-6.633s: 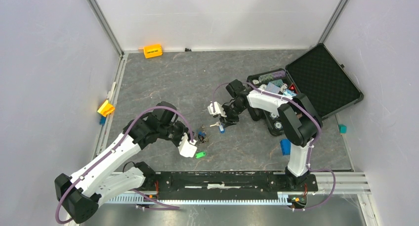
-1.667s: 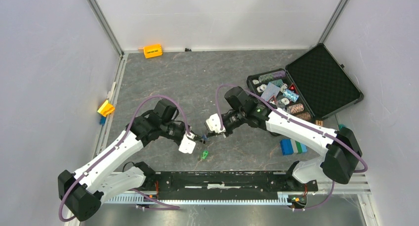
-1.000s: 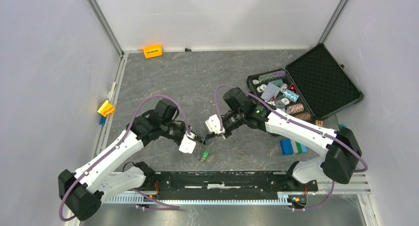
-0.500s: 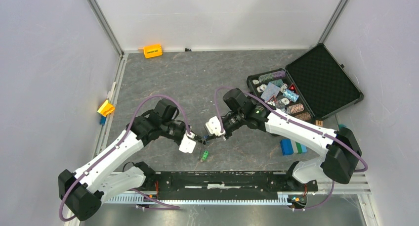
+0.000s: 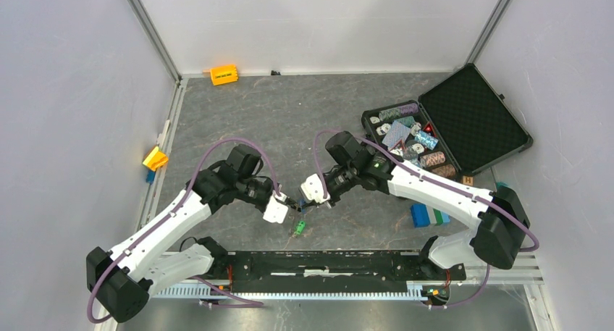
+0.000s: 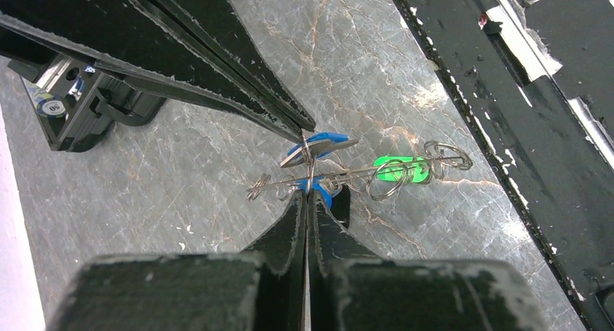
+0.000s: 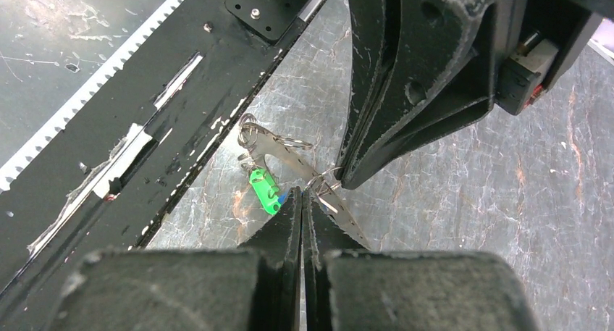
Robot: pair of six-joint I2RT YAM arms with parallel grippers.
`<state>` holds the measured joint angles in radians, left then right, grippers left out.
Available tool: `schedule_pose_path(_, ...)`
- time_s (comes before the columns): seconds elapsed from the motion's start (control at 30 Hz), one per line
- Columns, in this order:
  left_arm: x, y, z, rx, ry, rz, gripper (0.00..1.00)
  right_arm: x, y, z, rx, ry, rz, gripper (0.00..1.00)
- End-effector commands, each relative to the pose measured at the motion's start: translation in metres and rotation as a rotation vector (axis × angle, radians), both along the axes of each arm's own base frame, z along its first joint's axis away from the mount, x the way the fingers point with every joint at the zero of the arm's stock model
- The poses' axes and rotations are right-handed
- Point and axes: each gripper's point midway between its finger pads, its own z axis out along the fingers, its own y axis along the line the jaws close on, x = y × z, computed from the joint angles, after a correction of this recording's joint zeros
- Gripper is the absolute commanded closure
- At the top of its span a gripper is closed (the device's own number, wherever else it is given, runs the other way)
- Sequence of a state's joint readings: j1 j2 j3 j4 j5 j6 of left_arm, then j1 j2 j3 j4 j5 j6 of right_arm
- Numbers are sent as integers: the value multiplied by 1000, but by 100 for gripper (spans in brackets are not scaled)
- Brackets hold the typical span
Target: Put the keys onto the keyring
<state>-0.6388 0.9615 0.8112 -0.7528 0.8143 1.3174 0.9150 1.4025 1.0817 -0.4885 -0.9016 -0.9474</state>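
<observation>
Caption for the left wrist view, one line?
Shut left gripper and shut right gripper meet tip to tip at the keyring, a blue-tagged key between them, green-tagged key alongside.

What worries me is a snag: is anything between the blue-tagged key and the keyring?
Nothing visible. The right gripper holds the blue-tagged key right against the keyring, pinched by the left gripper; the green-tagged key sits further along the ring.

White moulded plastic shells are covering the long links of the left arm [image 5: 163,226] and the right arm [image 5: 434,190], with bulky rounded black joints [image 5: 499,237] sitting between them. A thin purple cable [image 5: 232,144] is running along each arm. The left gripper [image 6: 305,200] and the right gripper [image 7: 302,193] are showing black wedge-shaped fingers [image 6: 286,248] with straight edges, flecked white with wear, below white housings
</observation>
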Motion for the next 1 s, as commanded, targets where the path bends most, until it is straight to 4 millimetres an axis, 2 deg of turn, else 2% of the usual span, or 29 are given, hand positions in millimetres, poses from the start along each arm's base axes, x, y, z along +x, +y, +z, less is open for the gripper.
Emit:
schedule_pose_path(0.0, 11, -8, 19, -48, -20, 27, 98, -7, 3, 3, 1, -16, 22, 100)
schedule_pose_path(0.4, 23, -11, 29, -111, 23, 124, 98, -1, -1, 4, -3, -86, -7, 100)
schedule_pose_path(0.73, 24, -6, 35, -141, 42, 141, 98, 3, -3, 6, -2, -116, -34, 100)
schedule_pose_path(0.97, 26, -8, 38, -154, 64, 144, 98, 8, 6, 18, 6, -90, -59, 100)
